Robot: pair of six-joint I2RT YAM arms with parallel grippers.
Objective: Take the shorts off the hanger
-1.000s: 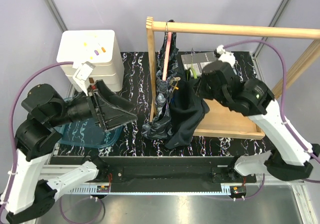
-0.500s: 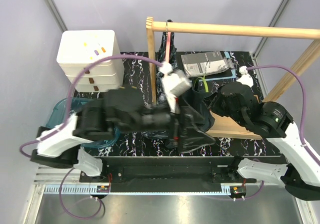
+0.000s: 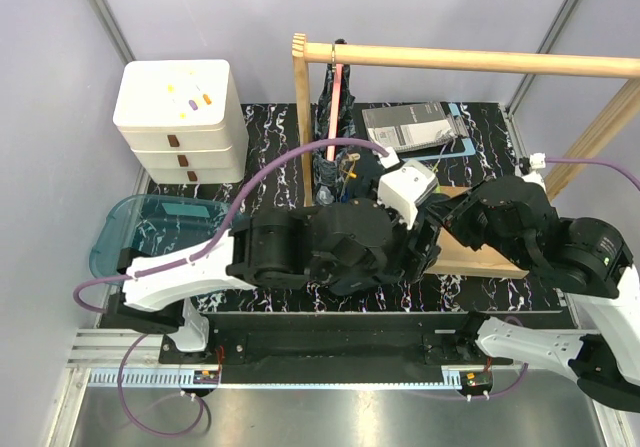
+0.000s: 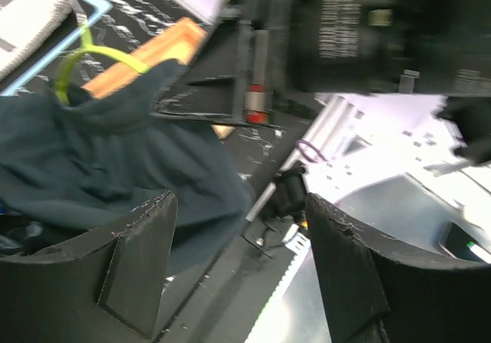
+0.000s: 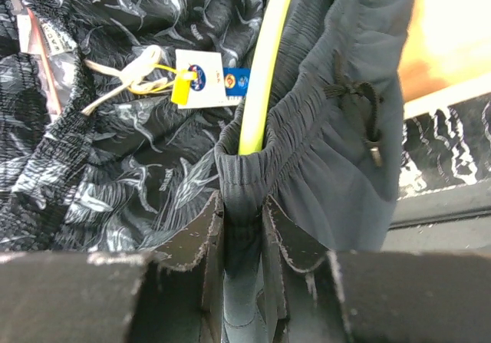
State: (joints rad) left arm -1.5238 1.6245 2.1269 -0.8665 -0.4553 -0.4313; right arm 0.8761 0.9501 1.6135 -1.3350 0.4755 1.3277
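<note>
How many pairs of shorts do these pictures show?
2. The plain dark shorts are on the yellow-green hanger, pinched by the right gripper; the patterned shorts are right beside them. Others may be hidden.

Seen from above, the table carries a stack of drawers at 10 o'clock, a tray at 9 just before it, and a booklet at 1. A rail runs above the far half from 12 to 2, on a post; a board lies at 3. The left shorts hang at 12 from a hanger on the rail. The right shorts lie just beside them, with a second hanger inside their waistband.
</note>
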